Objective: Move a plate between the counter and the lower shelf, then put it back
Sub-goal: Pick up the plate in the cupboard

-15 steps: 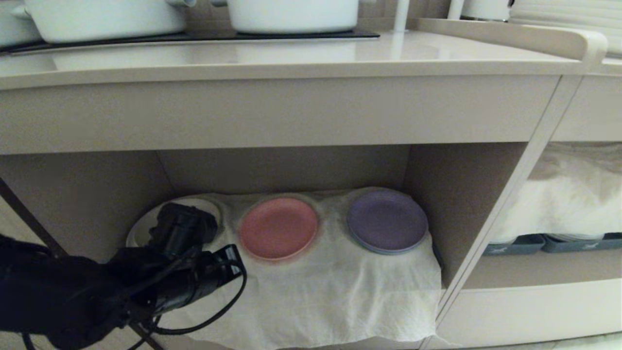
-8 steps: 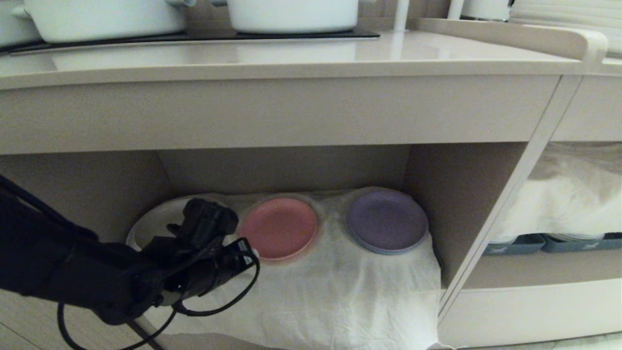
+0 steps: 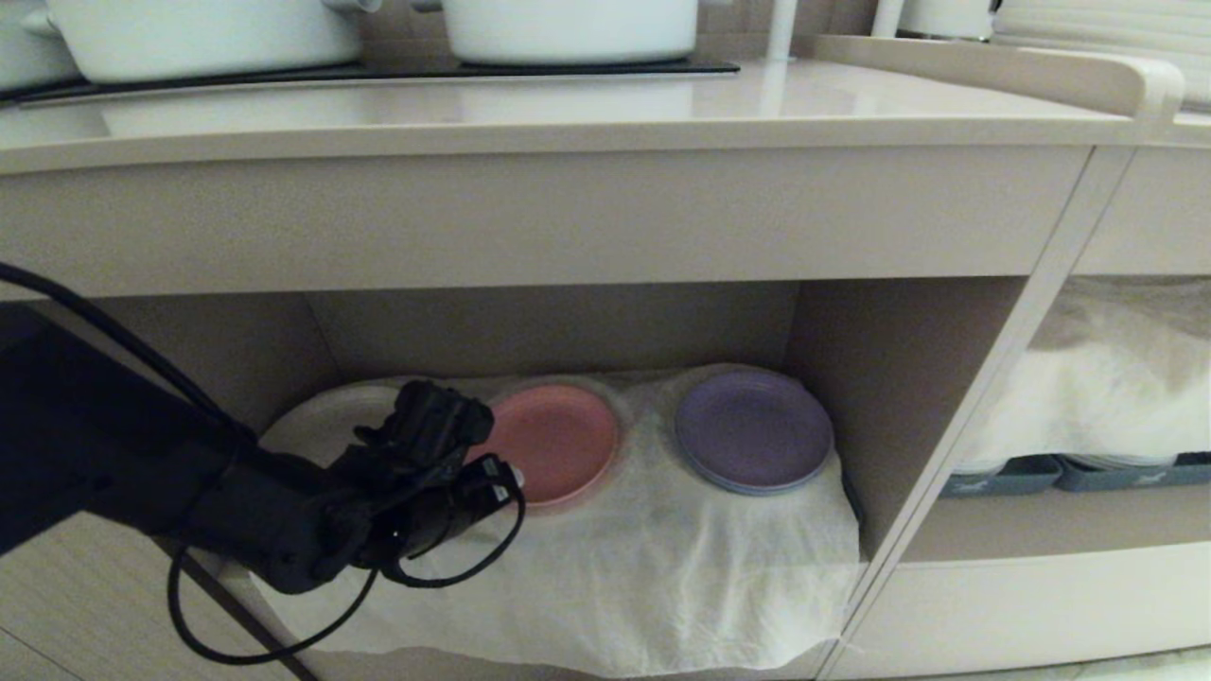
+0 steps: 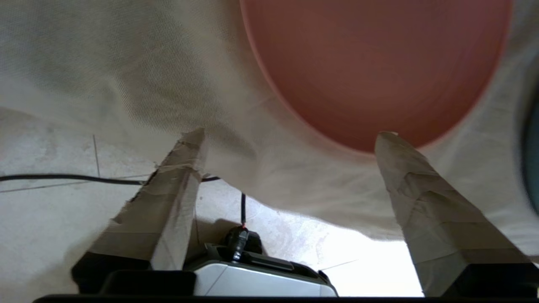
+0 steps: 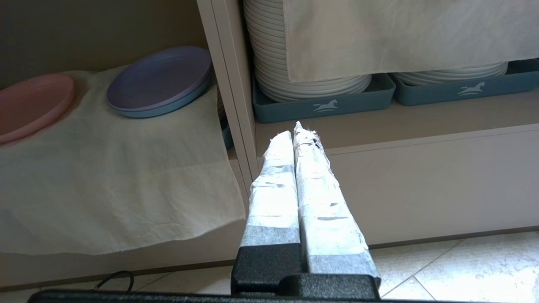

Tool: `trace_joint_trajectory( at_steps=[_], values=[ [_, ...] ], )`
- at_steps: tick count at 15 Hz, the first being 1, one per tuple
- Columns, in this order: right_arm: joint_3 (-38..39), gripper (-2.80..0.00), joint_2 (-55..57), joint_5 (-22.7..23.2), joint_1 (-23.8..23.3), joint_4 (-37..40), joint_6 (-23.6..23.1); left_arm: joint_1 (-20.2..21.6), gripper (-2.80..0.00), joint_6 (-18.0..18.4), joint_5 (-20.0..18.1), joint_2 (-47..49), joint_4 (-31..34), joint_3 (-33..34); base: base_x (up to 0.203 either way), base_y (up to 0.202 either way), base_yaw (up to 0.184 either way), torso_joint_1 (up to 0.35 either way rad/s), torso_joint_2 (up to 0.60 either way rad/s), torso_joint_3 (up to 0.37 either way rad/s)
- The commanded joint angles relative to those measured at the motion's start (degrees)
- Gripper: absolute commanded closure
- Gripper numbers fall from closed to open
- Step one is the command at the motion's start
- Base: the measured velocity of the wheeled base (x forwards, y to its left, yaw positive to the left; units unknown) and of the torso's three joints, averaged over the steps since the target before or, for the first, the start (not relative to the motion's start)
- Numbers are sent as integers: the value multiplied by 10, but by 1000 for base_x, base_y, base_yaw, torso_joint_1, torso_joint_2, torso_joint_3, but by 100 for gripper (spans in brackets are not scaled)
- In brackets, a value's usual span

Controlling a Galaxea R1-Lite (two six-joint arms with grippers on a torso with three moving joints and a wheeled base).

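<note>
The pink plate lies flat on the white cloth of the lower shelf, mid-recess. My left gripper is open at the plate's near left edge, its taped fingers spread wide. One fingertip overlaps the rim and the other is over bare cloth; nothing is held. In the head view the black left arm reaches in from the left. My right gripper is shut and empty, parked low before the cabinet's upright. The counter runs above the recess.
A purple plate sits right of the pink one. A beige plate is partly hidden behind my left arm. White pots stand on the hob. Grey-blue trays of white plates fill the neighbouring shelf beyond the slanted upright.
My left arm has moved right and deeper into the recess, from over the beige plate to the pink plate's edge. The plates have not moved.
</note>
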Motion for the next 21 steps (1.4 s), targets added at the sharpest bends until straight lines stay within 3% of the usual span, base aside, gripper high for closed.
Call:
trace_joint_trajectory(
  at_steps=[1,8,13,21],
  values=[
    [0,0,0,0,0,0,0,0,-280,-2,1,18,-2,-11,0,0,0,0,0,0],
    [0,0,0,0,0,0,0,4,-280,-2,13,52,6,-52,0,0,0,0,0,0],
    [0,0,0,0,0,0,0,11,-280,4,14,65,67,-96,0,0,0,0,0,0],
    [0,0,0,0,0,0,0,18,-280,20,19,80,72,-99,0,0,0,0,0,0]
  ],
)
